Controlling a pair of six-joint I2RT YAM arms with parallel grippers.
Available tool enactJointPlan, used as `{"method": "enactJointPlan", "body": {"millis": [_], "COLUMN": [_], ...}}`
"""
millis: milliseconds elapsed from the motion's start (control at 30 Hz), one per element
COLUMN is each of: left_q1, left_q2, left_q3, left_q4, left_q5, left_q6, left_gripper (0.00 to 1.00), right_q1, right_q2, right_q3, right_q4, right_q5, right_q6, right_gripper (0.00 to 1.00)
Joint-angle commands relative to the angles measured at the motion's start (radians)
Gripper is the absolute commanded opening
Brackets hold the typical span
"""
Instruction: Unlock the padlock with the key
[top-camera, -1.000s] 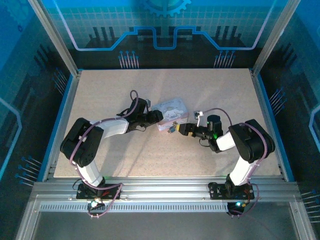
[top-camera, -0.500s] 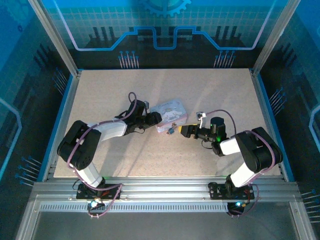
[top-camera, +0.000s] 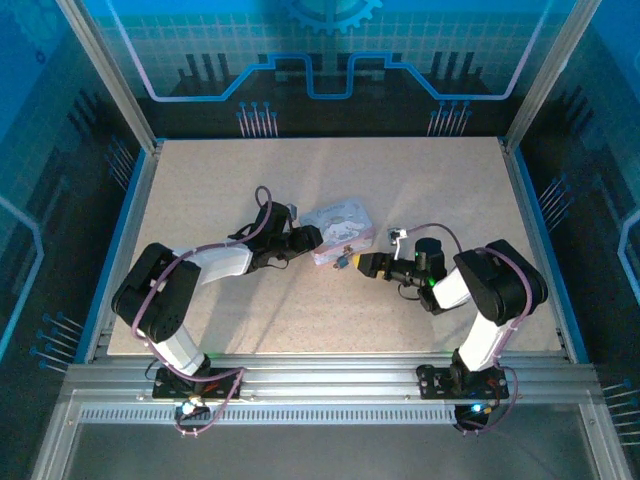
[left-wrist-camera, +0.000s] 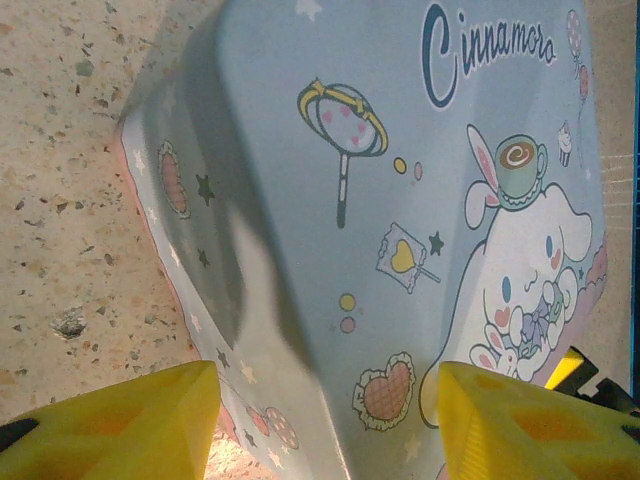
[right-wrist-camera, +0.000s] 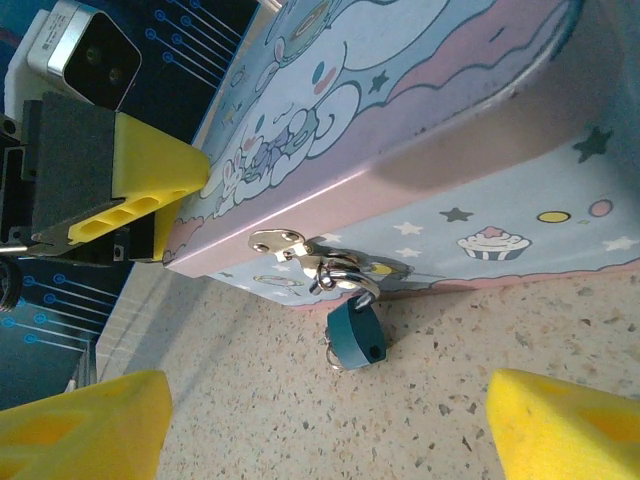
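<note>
Your padlock (right-wrist-camera: 355, 336) is a small bluish-grey block with rounded corners. Its metal shackle (right-wrist-camera: 340, 277) is hooked through the silver hasp (right-wrist-camera: 283, 243) on the front wall of the lavender cartoon tin (right-wrist-camera: 470, 170). The body hangs tilted below the hasp, its lower end close to the speckled desk (right-wrist-camera: 450, 400). A thin metal loop (right-wrist-camera: 334, 358) shows at that end, too small for you to tell what it is.

Your right hand (right-wrist-camera: 325, 430) faces the lock with its yellow fingers (right-wrist-camera: 85, 430) wide apart and nothing between them. The lock sits ahead of the gap, near but untouched.

Your left hand (left-wrist-camera: 330, 430) has its fingers spread around the tin's other end. You cannot tell whether they press it.
</note>
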Motion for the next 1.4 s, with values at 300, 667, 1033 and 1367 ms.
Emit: {"method": "enactJointPlan", "body": {"millis": [300,667,1033,1367], "left_q1": [-0.026,-0.029,-0.031,-0.031], "left_q2": [0.009,0.009,0.012,0.012], "left_q3": [-0.029,-0.034,-0.032,-0.033], "left_q4": [-0.066,-0.058,-0.054,-0.053], "left_q5": [-0.015,-0.019,-0.018,-0.020], "left_q6": [-0.028,-0.038,-0.042,-0.044], "left_gripper": [0.59,0.59,0.59,0.59], "right_q1": [0.025,0.037,0.066,0.080], "right_q2": [0.103,0.164,0.213,0.242], "right_q3": [0.047,0.098,0.125,0.145], "right_q4": [0.124,0.154,0.186,0.194], "right_q5": [-0.021,-0.024,-0.042,-0.050], "right_q6": [0.020,0.018,0.009,0.020], "right_gripper": [0.77,0.73,0.67,0.59]}}
